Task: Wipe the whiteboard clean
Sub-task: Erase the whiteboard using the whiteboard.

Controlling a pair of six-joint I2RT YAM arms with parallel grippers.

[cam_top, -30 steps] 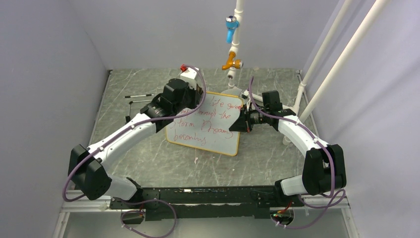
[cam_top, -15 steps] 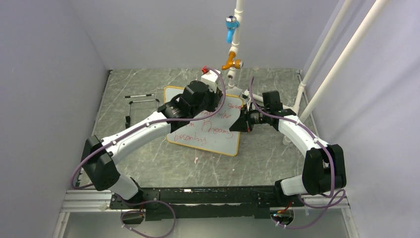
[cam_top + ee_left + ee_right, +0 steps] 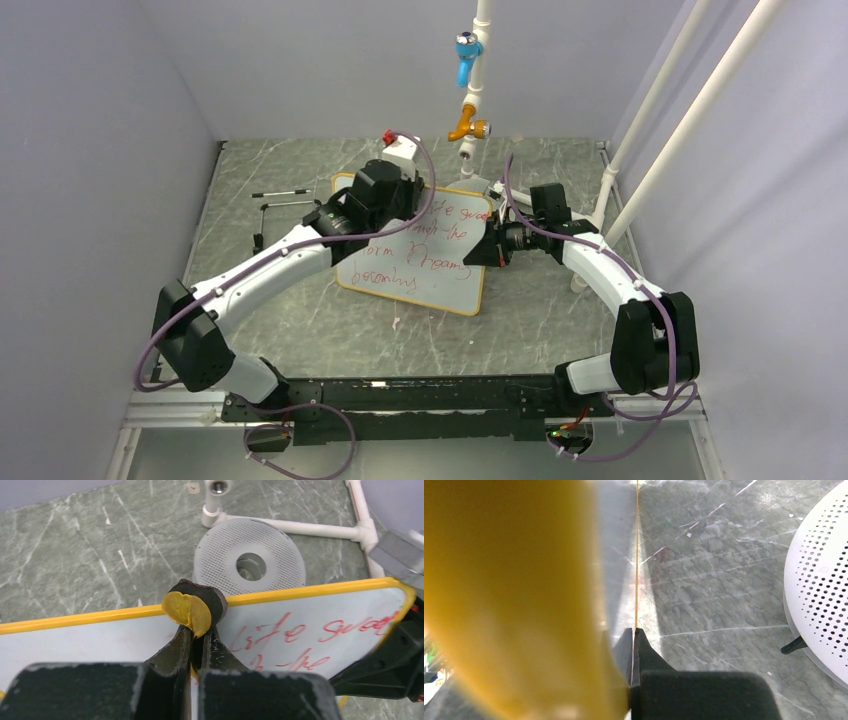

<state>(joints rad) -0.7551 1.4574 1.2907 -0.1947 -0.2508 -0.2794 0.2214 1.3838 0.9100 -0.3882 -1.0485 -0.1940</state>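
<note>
Both fingers (image 3: 646, 657) of the right gripper (image 3: 490, 247) clamp the whiteboard (image 3: 425, 270) edge.

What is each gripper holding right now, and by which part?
The left gripper pinches a small round eraser by its near edge. The right gripper clamps the whiteboard at its right edge.

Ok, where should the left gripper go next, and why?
Probably sweep the eraser sideways onto the red writing: the left gripper holds it at the top edge of the whiteboard, the lines beside it are intact, and the right gripper clamps the board's edge.
</note>
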